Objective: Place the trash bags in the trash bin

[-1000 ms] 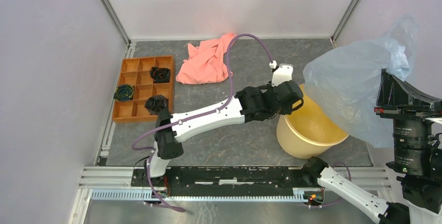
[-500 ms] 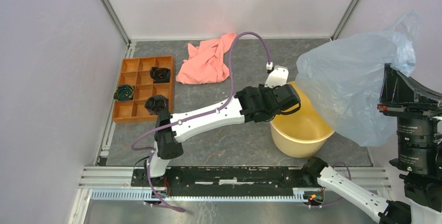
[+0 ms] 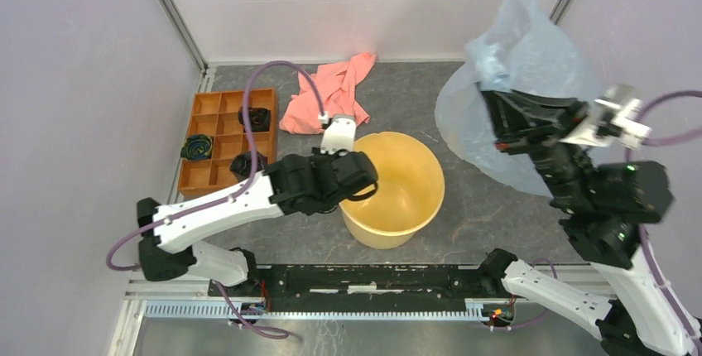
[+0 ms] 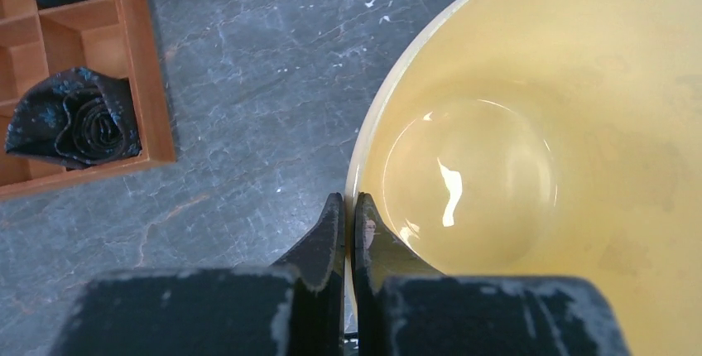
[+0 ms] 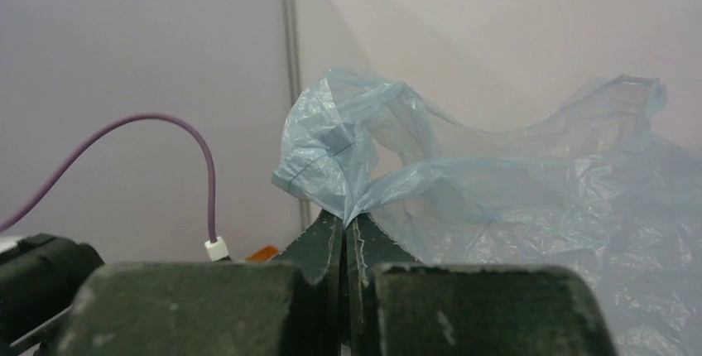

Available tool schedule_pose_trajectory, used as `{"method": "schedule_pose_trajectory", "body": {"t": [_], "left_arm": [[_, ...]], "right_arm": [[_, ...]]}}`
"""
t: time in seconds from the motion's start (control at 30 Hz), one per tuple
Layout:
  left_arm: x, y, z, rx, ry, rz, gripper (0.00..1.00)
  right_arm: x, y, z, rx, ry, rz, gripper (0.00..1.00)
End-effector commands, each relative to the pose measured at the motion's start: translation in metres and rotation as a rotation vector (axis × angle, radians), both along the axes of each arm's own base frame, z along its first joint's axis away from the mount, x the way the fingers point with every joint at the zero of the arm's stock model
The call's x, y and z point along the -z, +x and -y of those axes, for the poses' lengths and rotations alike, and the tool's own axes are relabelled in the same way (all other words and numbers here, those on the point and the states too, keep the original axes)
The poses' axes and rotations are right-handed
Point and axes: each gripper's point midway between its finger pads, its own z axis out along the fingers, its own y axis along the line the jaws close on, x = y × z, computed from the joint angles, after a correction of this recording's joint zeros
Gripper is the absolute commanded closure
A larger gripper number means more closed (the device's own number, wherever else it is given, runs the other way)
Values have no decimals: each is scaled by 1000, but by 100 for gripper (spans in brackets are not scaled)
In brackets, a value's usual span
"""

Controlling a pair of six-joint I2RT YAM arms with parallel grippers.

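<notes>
You're in a robotics lab test cell, not a home or shop. An aluminium rail (image 3: pixel 178 277) carries the arm bases (image 3: pixel 215 263). Beyond the rail lies a slate-grey tabletop (image 3: pixel 463 232), boxed in left, right and far from the rail by plain pale wall panels (image 3: pixel 83 83) set in metal corner posts (image 3: pixel 171 12).

We see the bag (image 3: pixel 530 83) (thin, bluish, crinkly) hanging spread in the air, right of the bin (image 3: pixel 389 236), a cream bucket upright on the worktop (image 3: pixel 414 99).

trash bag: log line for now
left gripper: shut on trash bin rim | right gripper: shut on trash bag, aloft | trash bin empty
</notes>
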Motion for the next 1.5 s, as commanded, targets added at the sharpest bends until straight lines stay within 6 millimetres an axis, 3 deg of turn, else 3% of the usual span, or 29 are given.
{"method": "schedule_pose_trajectory", "body": {"t": [0.0,0.17,0.27,0.33,0.4,0.53,0.6,0.7,0.8,0.9,1.03,1.27,1.4,1.43,1.47], "left_arm": [[-7,11,-4,-66,-233,61,98],[-18,18,-17,-103,-278,130,98],[-24,22,-22,-93,-275,149,77],[-32,20,-25,-74,-276,155,54],[-43,16,-31,-62,-294,158,38],[-78,-2,-56,-18,-432,181,21],[-95,-14,-76,-4,-521,202,15],[-114,-32,-113,-4,-655,233,9],[-123,-47,-145,-11,-762,250,5],[-132,-59,-164,7,-828,258,4],[-151,-65,-176,24,-855,275,2],[-178,-55,-153,71,-764,295,0],[-188,-54,-123,156,-767,281,0],[-193,-58,-102,234,-789,265,0],[-195,-60,-96,262,-796,259,0]], "right_arm": [[-7,-11,-45,-221,4,58,99],[-34,-28,-67,-397,57,101,99],[-53,-39,-75,-514,143,123,99],[-67,-45,-81,-595,192,127,99],[-81,-54,-81,-671,248,135,99],[-96,-64,-58,-804,524,113,99],[-87,-57,-33,-784,695,80,99],[-43,-5,-7,-483,816,-120,99],[34,58,14,-35,788,-479,99],[73,71,22,146,684,-586,99],[88,71,18,201,496,-586,99],[95,56,-27,38,111,-566,99],[112,51,-19,75,19,-587,99],[112,47,-8,110,-3,-595,99],[111,45,-4,120,-1,-597,99]]}}
